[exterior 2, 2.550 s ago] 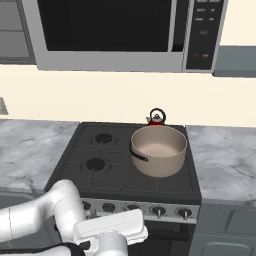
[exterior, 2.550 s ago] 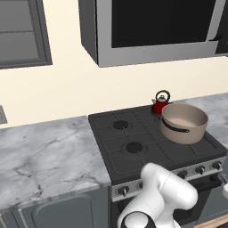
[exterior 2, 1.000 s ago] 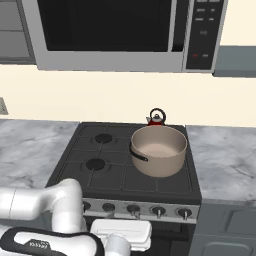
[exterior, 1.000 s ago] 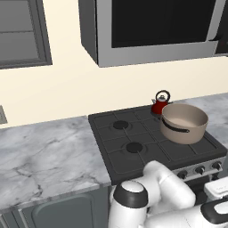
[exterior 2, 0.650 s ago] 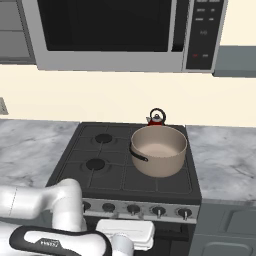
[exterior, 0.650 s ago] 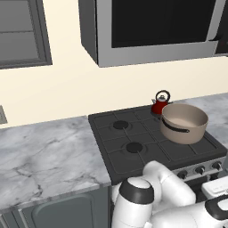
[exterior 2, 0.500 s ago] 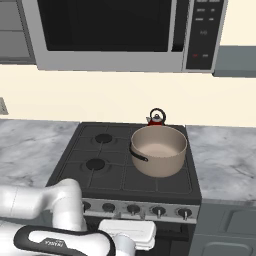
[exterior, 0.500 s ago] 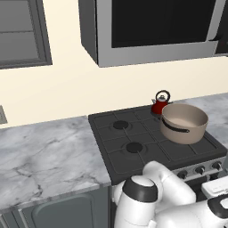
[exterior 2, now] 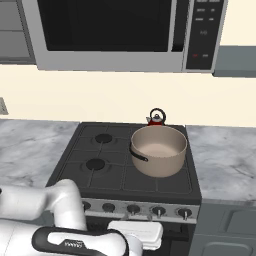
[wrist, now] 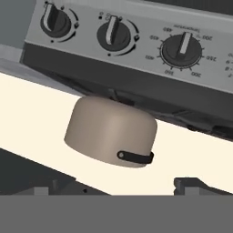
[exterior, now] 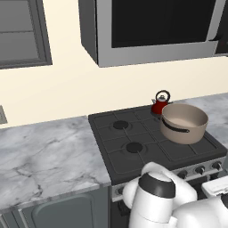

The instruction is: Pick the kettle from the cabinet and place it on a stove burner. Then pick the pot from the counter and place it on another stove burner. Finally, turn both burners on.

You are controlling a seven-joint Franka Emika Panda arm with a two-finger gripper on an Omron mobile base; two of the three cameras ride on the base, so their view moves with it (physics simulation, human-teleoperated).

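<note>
The small red kettle [exterior: 161, 104] [exterior 2: 157, 118] stands on the back right burner of the black cooktop [exterior: 116, 156] [exterior 2: 85, 148]. Right in front of it, the wide beige pot [exterior: 183, 123] [exterior 2: 159, 150] sits on the front right burner. My white hand [exterior 2: 138, 233] [exterior: 216, 187] hangs low before the stove front, just under the row of silver knobs [exterior 2: 134, 209] [exterior: 200, 169]. In the hand view my gripper [wrist: 117, 187] is open with nothing between its tips. It faces the knobs [wrist: 113, 32] from close by, and the pot [wrist: 111, 132] shows beneath them.
The two left burners [exterior: 120, 125] [exterior 2: 95, 164] are bare. Marble counter [exterior: 49, 156] [exterior 2: 225, 165] runs on both sides of the stove. A silver microwave [exterior 2: 110, 30] hangs above it, with a dark grey cabinet slab [exterior 2: 236, 61] to its right. My own arm [exterior: 156, 200] crowds the space before the oven.
My hand has drifted a little to the right along the stove front, below the knobs, and the elbow has shifted. The kettle and the pot stay put, and the gripper stays open.
</note>
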